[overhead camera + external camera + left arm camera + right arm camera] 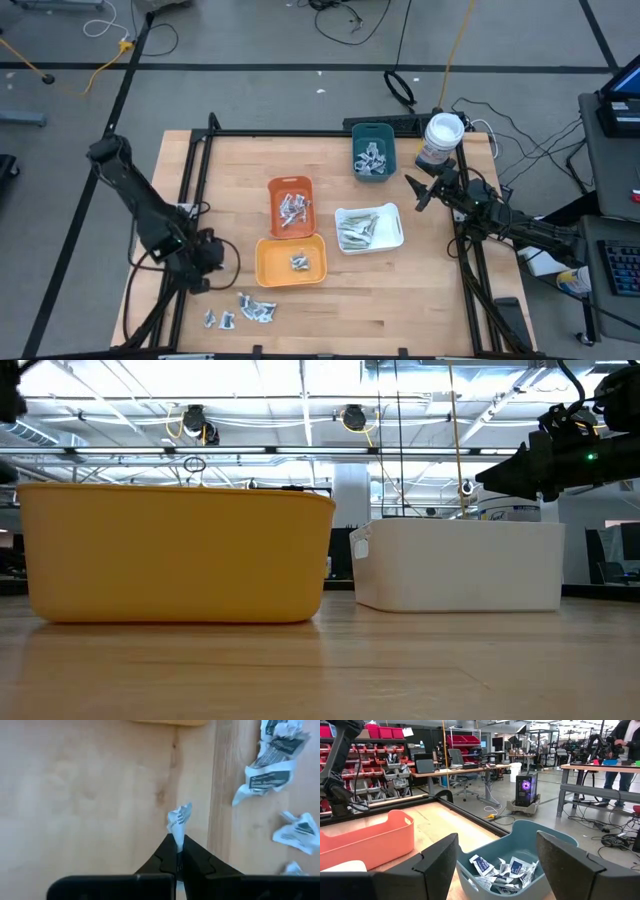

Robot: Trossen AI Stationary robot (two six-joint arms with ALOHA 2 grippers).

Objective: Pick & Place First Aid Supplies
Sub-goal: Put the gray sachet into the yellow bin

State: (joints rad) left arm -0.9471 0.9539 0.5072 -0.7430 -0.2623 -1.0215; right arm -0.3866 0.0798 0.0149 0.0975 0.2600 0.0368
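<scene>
Pinched between the shut tips of the left gripper (178, 851), one crumpled sachet (179, 820) is lifting clear; loose packets (243, 312) are lying just beside it, unsorted. Trays ahead are holding packets already: orange tray (292, 207), teal tray (520, 865). Right gripper (500, 865) is hovering part open, empty, over the teal one.

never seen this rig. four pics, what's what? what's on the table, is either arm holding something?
Two dark robot arms work at a wooden table. One picture looks straight down, one sits at table level, and one rides on each wrist.

On the table: two orange trays, a white tray and a teal tray, all holding small first aid packets. A white tub stands by the teal tray. Loose packets lie near the front edge.

The left gripper is shut on one crumpled packet, above the bare wood. The right gripper is open and empty, facing the teal tray.
</scene>
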